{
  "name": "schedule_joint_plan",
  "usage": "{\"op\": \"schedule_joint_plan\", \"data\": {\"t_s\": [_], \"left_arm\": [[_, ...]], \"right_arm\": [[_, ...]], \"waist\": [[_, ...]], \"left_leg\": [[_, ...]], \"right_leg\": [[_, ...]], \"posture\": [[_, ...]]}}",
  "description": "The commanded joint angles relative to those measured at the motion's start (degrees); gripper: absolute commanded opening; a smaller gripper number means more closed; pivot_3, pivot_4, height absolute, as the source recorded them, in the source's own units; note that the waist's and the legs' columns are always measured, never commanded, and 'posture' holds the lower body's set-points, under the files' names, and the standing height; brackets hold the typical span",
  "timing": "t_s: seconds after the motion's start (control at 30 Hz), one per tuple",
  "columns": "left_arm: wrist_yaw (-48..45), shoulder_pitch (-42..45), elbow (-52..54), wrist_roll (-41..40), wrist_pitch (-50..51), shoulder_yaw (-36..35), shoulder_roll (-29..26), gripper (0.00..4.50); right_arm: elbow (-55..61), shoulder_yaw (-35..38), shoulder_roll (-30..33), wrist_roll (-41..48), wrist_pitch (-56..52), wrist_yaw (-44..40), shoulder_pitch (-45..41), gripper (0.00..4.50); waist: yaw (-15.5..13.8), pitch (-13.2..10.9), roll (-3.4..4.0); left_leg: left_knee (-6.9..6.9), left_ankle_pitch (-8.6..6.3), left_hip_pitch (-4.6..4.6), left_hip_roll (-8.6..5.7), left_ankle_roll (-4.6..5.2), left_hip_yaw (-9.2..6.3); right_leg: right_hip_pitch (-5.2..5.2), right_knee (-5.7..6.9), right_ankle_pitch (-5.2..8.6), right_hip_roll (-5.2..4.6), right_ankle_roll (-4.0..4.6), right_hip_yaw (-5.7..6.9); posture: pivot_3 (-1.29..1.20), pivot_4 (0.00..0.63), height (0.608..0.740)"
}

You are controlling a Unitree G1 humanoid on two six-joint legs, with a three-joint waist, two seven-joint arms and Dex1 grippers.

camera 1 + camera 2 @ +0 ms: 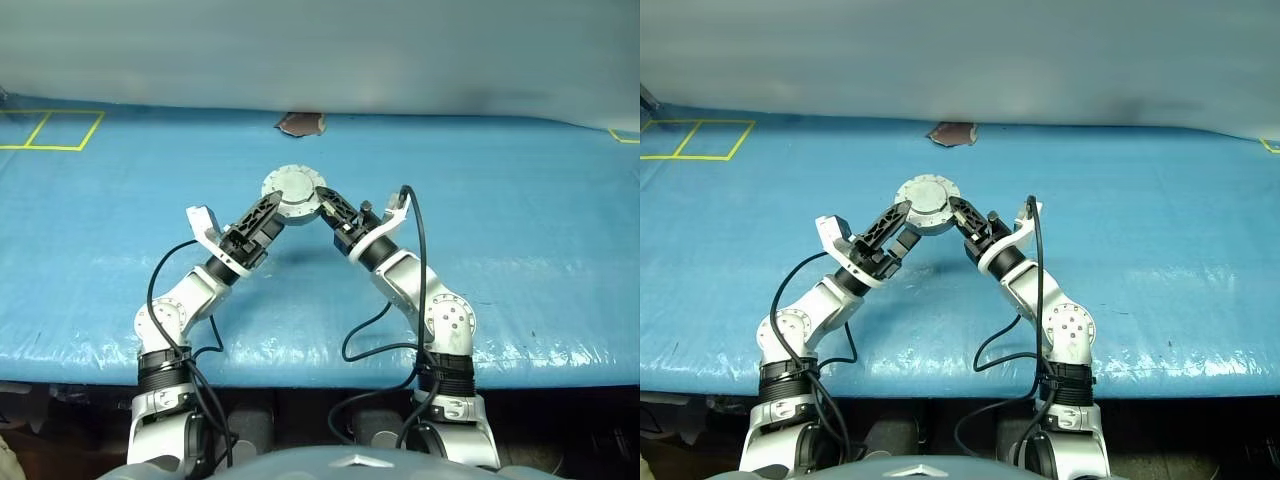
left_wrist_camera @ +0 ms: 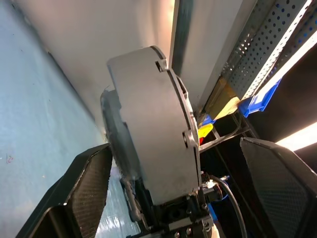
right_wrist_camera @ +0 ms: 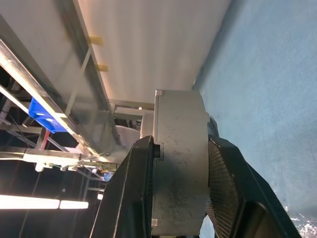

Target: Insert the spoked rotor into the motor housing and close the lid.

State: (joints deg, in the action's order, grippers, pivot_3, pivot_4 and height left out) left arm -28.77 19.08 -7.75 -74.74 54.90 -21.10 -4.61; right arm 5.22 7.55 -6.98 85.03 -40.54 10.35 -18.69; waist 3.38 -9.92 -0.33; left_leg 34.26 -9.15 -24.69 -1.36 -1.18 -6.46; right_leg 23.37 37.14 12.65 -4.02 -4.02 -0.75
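Housing (image 1: 294,191) was held up off the blue tabletop (image 1: 520,260), centre front, w/ lid (image 1: 928,196) shut over it, plain pale face toward the head cam. Rotor couldn't be seen; presumably inside, since lid sat flush in both wrist views.

R claw (image 1: 327,201) gripped the housing across its thickness: one finger on each flat face, pads (image 3: 225,183) pressed tight to the metal. Prob. held that way to keep lid clamped against the body so it wouldn't spring back.

L claw (image 1: 268,207) stood wide, fingers (image 2: 89,183) either side of the housing but apart from it, gaps visible both sides. Looked like a grip about to close, R claw alone bearing the weight.

Brown scrap (image 1: 300,123) lay at far tabletop edge, well apart. Yellow tape marks (image 1: 60,130) far L corner.

Judgement: task near done; what remained was setting the unit down w/o the lid popping.
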Motion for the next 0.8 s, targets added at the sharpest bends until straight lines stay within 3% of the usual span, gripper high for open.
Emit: {"op": "schedule_joint_plan", "data": {"t_s": [0.03, 0.6, 0.8], "left_arm": [[0.82, 2.42, -0.66, -0.43, -1.09, -0.3, 0.68, 4.44], [4.66, 5.21, -2.68, 5.31, -6.65, 1.06, 4.77, 4.44], [4.12, 4.27, -1.98, 6.86, -7.45, 1.15, 4.8, 2.91]], "right_arm": [[3.82, -2.46, -3.35, 1.16, -0.49, -2.28, 1.81, 1.17], [5.02, -3.99, -2.78, -0.34, -0.25, -3.12, 2.56, 1.17], [4.83, -3.45, -2.77, -1.13, 0.83, -2.83, 2.42, 1.17]], "waist": [[-0.02, 0.0, 0.0], [-0.09, 0.0, -0.01], [-0.07, 0.0, -0.01]], "left_leg": [[0.02, 0.0, 0.0, 0.0, 0.0, 0.0], [0.11, 0.0, -0.02, 0.01, 0.0, 0.03], [0.16, 0.0, -0.03, 0.01, 0.0, 0.03]], "right_leg": [[0.0, 0.0, 0.0, 0.0, 0.0, 0.0], [-0.02, -0.01, -0.09, 0.03, -0.04, -0.04], [-0.03, -0.01, -0.11, 0.04, -0.05, -0.04]], "posture": [[0.0, 0.15, 0.74], [0.0, 0.15, 0.74], [0.0, 0.15, 0.74]]}}
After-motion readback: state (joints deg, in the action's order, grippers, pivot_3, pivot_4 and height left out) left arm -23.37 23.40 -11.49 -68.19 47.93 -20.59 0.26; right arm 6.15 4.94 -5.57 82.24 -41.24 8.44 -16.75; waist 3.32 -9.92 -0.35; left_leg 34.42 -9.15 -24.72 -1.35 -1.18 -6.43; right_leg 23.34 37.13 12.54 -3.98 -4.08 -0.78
